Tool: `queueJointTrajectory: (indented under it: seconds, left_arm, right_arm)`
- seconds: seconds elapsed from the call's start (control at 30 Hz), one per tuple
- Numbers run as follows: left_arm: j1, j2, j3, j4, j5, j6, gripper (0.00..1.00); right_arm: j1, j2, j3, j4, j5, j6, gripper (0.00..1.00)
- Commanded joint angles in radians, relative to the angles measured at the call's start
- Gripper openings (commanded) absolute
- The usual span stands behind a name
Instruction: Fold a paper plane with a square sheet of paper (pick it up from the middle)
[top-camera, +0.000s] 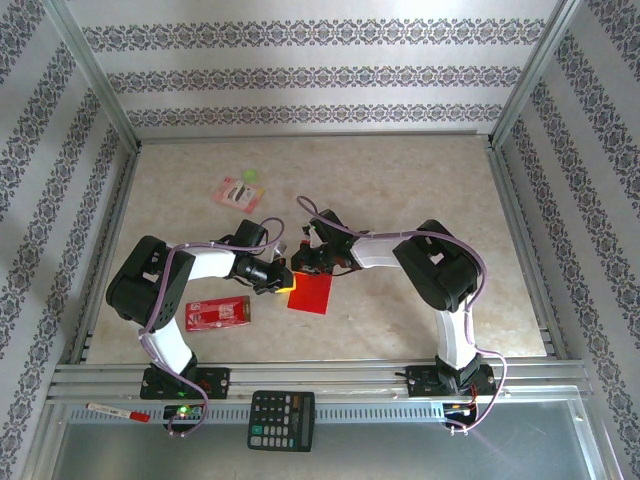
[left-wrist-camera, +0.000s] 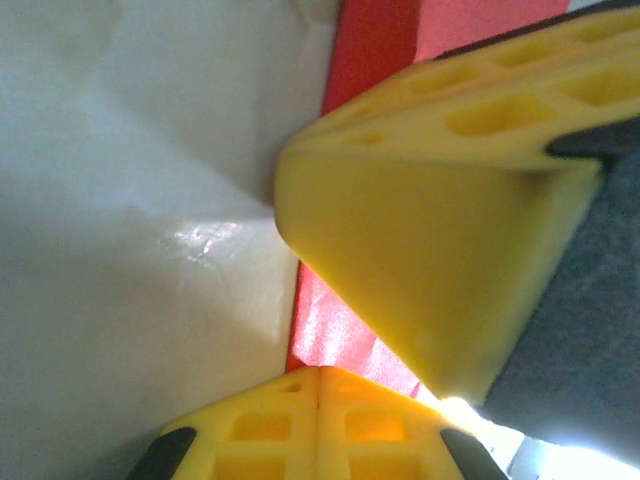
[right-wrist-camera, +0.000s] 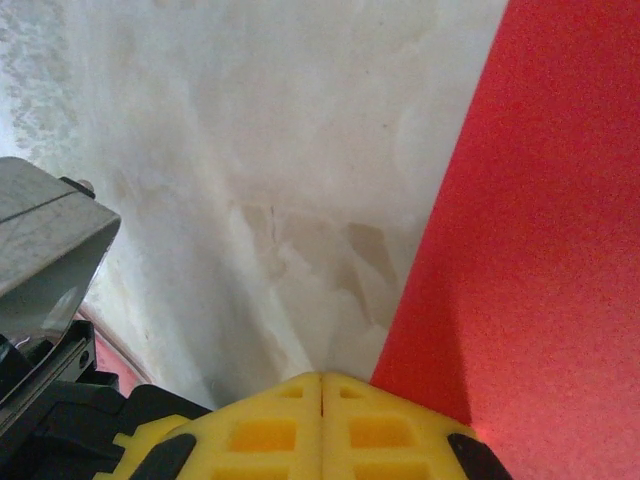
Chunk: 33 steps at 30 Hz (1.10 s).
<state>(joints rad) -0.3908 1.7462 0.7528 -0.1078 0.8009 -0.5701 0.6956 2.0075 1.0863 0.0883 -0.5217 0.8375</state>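
**Red paper, thin and limp: needs a light pinch and a pinning partner**

Red and unprinted, the square sheet of paper (top-camera: 312, 296) lies folded over on the table (top-camera: 420, 190), roughly midway between the 2 arms. Both grippers meet at its far-left part. The left gripper (left-wrist-camera: 318, 372) has its jaws pressed together, tips at the sheet's border. The right gripper (right-wrist-camera: 322, 378) is likewise closed, tips beside the paper's edge. Whether either nips a sliver of paper I cannot tell.

The sheet looks very light and floppy, easy to crease or tear, and likely to slide on the smooth tabletop. A shallow pinch raised from its middle seems safest, with 1 gripper pinning the paper while the other lifts.
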Motion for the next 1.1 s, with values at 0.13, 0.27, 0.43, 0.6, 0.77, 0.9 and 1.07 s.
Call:
queueJointTrajectory:
  seconds: [0.13, 0.27, 0.43, 0.6, 0.77, 0.9, 1.07]
  left_arm:
    - [-0.010, 0.098, -0.045, -0.138, -0.167, 0.068, 0.00]
    - [-0.011, 0.101, -0.052, -0.144, -0.182, 0.075, 0.00]
    - [-0.012, 0.101, -0.060, -0.147, -0.192, 0.078, 0.00]
    - [-0.013, 0.096, -0.066, -0.149, -0.198, 0.078, 0.00]
    - [-0.013, 0.092, -0.069, -0.150, -0.199, 0.079, 0.00]
    - [-0.014, 0.093, -0.067, -0.151, -0.200, 0.079, 0.00]
    - [-0.016, 0.093, -0.066, -0.151, -0.200, 0.078, 0.00]
  right_arm:
    - [-0.045, 0.063, 0.084, -0.079, 0.094, -0.037, 0.05]
    - [-0.061, 0.086, 0.126, -0.095, 0.104, -0.034, 0.05]
    - [-0.086, 0.118, 0.164, -0.115, 0.126, -0.030, 0.05]
    - [-0.120, 0.148, 0.202, -0.125, 0.138, -0.028, 0.05]
    - [-0.147, 0.181, 0.253, -0.150, 0.146, -0.032, 0.04]
    - [-0.164, 0.200, 0.287, -0.171, 0.153, -0.030, 0.04]
    - [-0.182, 0.206, 0.321, -0.197, 0.173, -0.017, 0.04]
